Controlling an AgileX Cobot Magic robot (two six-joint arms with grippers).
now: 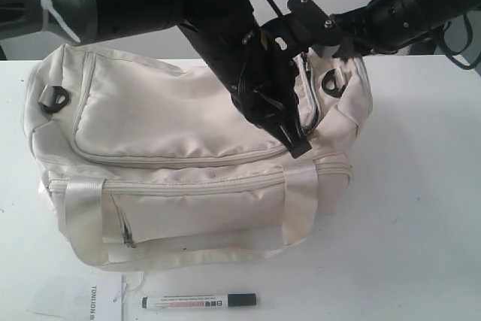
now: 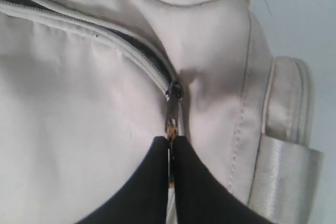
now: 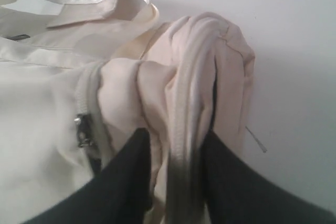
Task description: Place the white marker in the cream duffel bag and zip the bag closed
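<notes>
The cream duffel bag (image 1: 188,163) sits on the white table. The white marker (image 1: 200,302) lies on the table in front of the bag, outside it. My left gripper (image 1: 299,146) reaches across to the bag's right end and is shut on the top zip pull (image 2: 171,121), where the zip (image 2: 131,51) curves down. My right gripper (image 1: 331,49) is at the bag's far right end, partly open around a bunched fold of cream fabric (image 3: 184,119). The zip slider (image 3: 82,129) shows beside that fold.
A webbing handle (image 1: 83,219) hangs over the front pocket. A dark end ring (image 1: 54,98) sits on the bag's left end and another (image 1: 333,80) on its right. A printed paper sheet (image 1: 68,302) lies at the table's front left.
</notes>
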